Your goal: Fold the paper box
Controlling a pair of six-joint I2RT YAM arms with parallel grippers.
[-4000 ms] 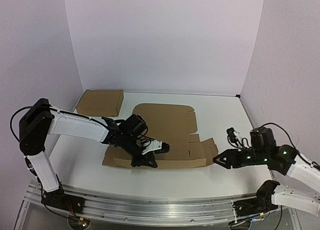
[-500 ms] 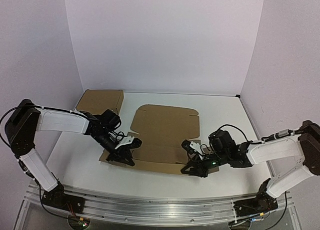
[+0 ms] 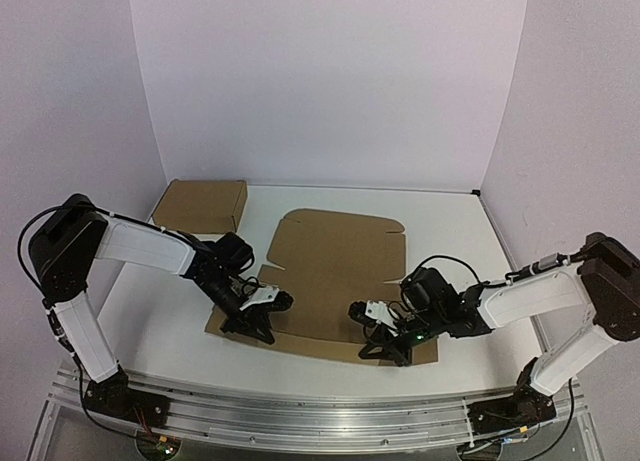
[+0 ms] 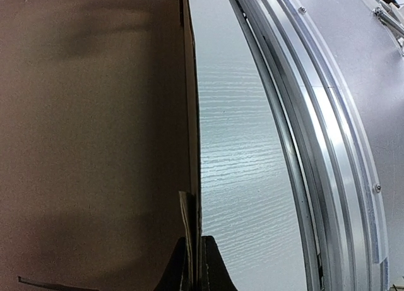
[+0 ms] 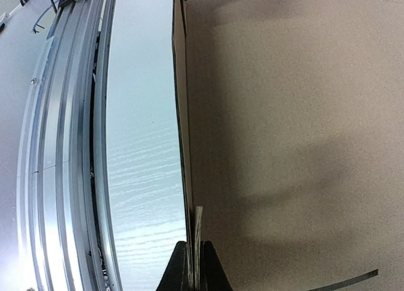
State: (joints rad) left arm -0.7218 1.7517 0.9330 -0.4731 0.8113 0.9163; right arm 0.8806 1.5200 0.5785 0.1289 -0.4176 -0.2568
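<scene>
The paper box (image 3: 335, 266) lies opened out as flat brown cardboard in the middle of the white table, its round-cornered lid panel at the far end. My left gripper (image 3: 264, 319) is shut on the near edge strip towards its left end. My right gripper (image 3: 372, 339) is shut on the same strip towards its right end. In the left wrist view the dark fingertips (image 4: 208, 269) pinch a doubled cardboard edge, with the box panel (image 4: 95, 114) filling the left. The right wrist view mirrors this: the gripper (image 5: 194, 266) clamps the doubled edge, the panel (image 5: 290, 114) to the right.
A ready-made shallow brown box (image 3: 200, 206) sits at the back left corner. White walls close in the table on three sides. An aluminium rail (image 3: 300, 411) runs along the near edge, close to both grippers, seen as rail (image 4: 303, 146) and rail (image 5: 69, 146).
The right gripper came in from the box's right side onto the near edge. Both grippers closed on that edge. In the last half second grippers and cardboard shifted slightly right.
</scene>
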